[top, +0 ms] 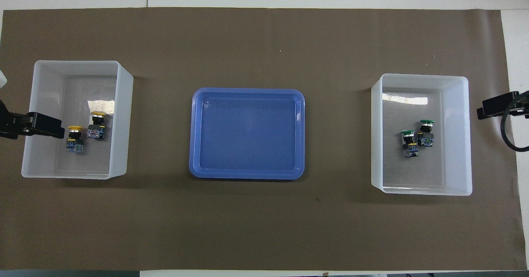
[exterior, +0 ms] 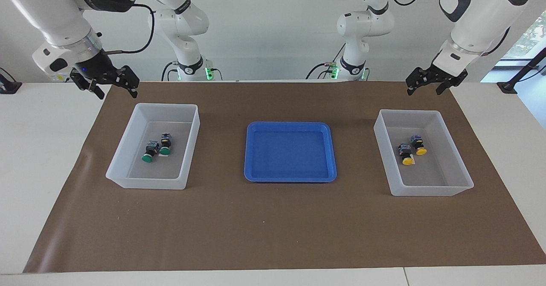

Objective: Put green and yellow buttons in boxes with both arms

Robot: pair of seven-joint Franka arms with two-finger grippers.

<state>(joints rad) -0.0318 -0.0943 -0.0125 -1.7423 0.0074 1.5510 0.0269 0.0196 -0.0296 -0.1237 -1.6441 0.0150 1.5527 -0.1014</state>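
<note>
Two green buttons (exterior: 148,152) (top: 410,142) lie side by side in the box (exterior: 123,158) (top: 417,77) toward the right arm's end. Two yellow buttons (exterior: 407,155) (top: 74,137) lie in the other box (exterior: 384,149) (top: 74,64) toward the left arm's end. My right gripper (exterior: 117,92) (top: 494,106) hangs open and empty over the mat's edge beside the green buttons' box. My left gripper (exterior: 424,89) (top: 41,126) is raised high, open and empty, over the outer wall of the yellow buttons' box.
A shallow blue tray (exterior: 290,125) (top: 248,91) sits between the two boxes with nothing in it. Everything rests on a brown mat (exterior: 273,226) that covers most of the white table.
</note>
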